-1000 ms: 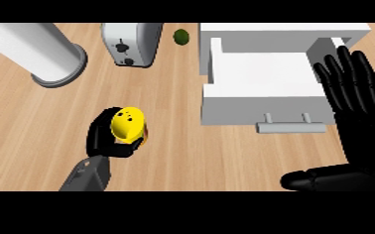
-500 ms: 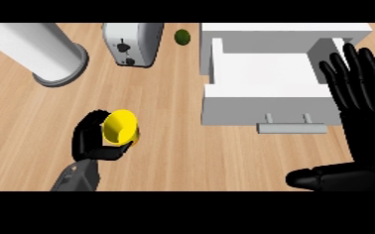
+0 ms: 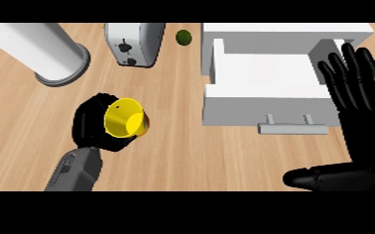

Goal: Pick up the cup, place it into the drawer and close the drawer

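Note:
My left hand (image 3: 93,124) is curled round a yellow cup (image 3: 126,117) at the left of the counter. The cup is tipped so that its open mouth faces up toward me, and the hand hides its lower side. The white drawer (image 3: 219,87) stands pulled open at the right, its inside bare, with a grey handle (image 3: 293,127) on its front. My right hand (image 3: 357,104) rests open at the right edge, fingers straight and pointing up over the drawer's right side, thumb low along the bottom.
A tall white cylinder (image 3: 40,49) stands at the top left. A silver toaster (image 3: 134,42) is beside it, and a small dark green fruit (image 3: 183,37) lies near the drawer's back left corner. Bare wooden counter (image 3: 183,153) lies between cup and drawer.
My left hand has turned the cup so its mouth now faces up, and has shifted slightly left and higher in the picture. The right hand has barely moved.

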Action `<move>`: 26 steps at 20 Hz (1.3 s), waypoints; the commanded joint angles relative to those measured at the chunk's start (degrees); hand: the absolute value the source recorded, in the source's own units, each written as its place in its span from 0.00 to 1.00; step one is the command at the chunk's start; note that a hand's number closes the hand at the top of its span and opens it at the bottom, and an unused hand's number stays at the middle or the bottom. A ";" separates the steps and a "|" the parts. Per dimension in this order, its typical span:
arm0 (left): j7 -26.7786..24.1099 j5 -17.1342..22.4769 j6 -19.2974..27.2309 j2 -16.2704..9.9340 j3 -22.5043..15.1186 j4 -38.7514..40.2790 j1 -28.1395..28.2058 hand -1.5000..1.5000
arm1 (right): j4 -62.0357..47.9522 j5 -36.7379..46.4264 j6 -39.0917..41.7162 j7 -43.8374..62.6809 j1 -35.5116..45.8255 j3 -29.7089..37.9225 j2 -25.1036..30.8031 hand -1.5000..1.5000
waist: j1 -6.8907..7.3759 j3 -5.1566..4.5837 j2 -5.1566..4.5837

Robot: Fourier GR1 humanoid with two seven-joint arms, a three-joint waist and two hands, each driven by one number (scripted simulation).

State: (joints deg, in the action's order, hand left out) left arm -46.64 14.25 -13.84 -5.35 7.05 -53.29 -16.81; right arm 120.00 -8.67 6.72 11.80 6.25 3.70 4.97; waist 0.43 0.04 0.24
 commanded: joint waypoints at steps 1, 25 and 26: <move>8.28 0.26 2.48 1.77 -3.20 -11.53 0.25 1.00 | -2.36 0.65 -0.35 -0.39 0.77 -0.59 -0.58 0.00 | 0.03 0.01 -0.05; 39.52 -3.17 22.82 4.30 -6.29 -20.73 -30.03 1.00 | 2.83 -0.25 -0.35 2.87 0.13 -0.13 0.39 0.00 | -0.85 -0.04 -0.25; 35.76 -3.47 25.86 5.32 -9.03 -15.86 -32.52 1.00 | -0.79 -1.10 1.52 -2.07 -1.52 1.50 0.43 0.00 | -1.25 -0.02 -0.37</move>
State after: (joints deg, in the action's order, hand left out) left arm -9.89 12.01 8.45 -0.42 -0.24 -75.18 -43.23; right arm 121.03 -9.01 7.56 11.24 4.65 4.07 5.14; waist -0.51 0.01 0.00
